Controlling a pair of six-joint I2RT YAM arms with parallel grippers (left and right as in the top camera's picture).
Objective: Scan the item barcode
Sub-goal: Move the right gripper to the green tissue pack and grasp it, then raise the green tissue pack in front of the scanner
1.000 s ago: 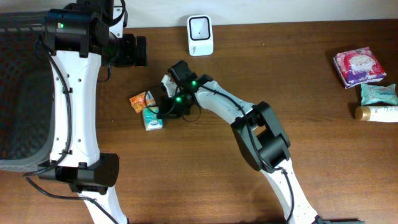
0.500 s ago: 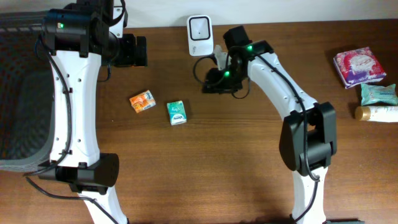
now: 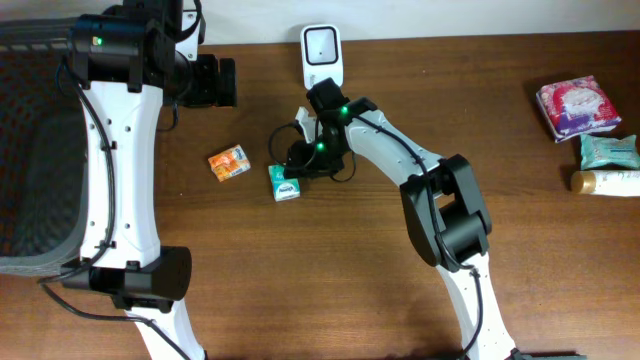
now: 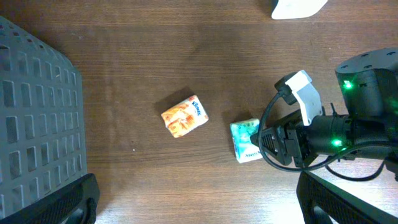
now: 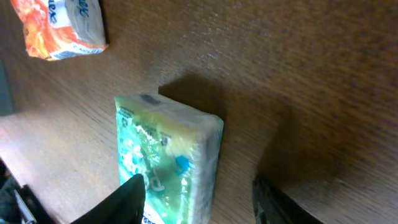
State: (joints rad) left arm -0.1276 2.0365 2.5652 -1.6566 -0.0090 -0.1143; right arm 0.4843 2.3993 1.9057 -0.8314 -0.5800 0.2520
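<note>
Close up in the right wrist view, the green tissue pack (image 5: 168, 158) is a soft, rectangular block in glossy, crinkled film, lying flat on the table (image 3: 520, 230) at centre left of the overhead frame, just below the white scanner (image 3: 322, 55). The right gripper (image 5: 196, 199) hangs over it with its dark fingers (image 5: 127, 199) parted; one overlaps the pack's near edge and the other stands clear, so nothing is clamped. Beside it, to the left, lies an orange pack (image 3: 229, 162) in the same shiny wrap. The left gripper (image 3: 222, 82) sits at upper left, jaws spread wide around bare wood. A grey perforated basket (image 3: 30, 150) fills the left edge. At far right are a pink pack (image 3: 575, 107), a teal pack (image 3: 608, 150) and a small bottle (image 3: 605, 181). The tabletop is dark brown wood with fine streaked grain; a pale wall strip runs along the top.
</note>
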